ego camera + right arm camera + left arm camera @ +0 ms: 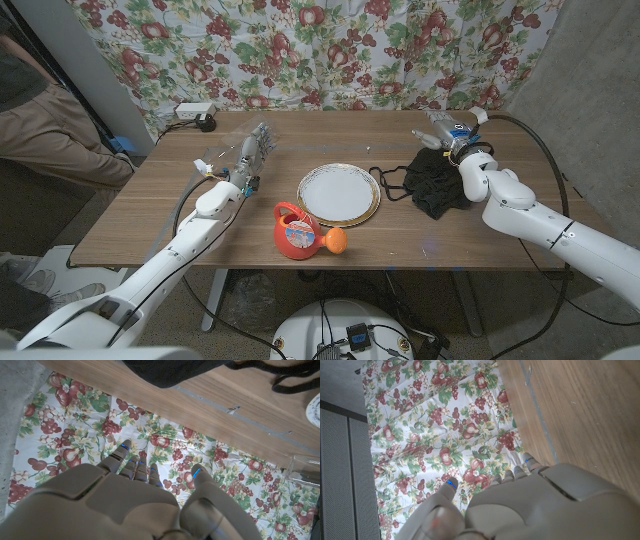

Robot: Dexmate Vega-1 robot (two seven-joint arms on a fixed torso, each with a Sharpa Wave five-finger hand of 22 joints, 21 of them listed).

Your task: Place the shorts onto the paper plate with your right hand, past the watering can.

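Note:
The black shorts (436, 182) lie crumpled on the table's right side, a drawstring loop reaching toward the white paper plate (338, 193) at the centre. A red watering can (297, 231) with an orange spout stands just in front of the plate. My right hand (452, 136) is beyond the shorts near the table's far edge, fingers extended toward the curtain, holding nothing. In the right wrist view the hand (135, 505) is clear of the shorts (170, 370). My left hand (251, 152) is at the far left of the table, fingers extended and empty; its thumb edge faces the camera.
A fruit-print curtain (320, 50) hangs behind the table. A white power strip (192, 113) sits at the back left corner. A person (40, 110) sits beyond the table's left end. Bare wood (480, 240) lies in front of the shorts.

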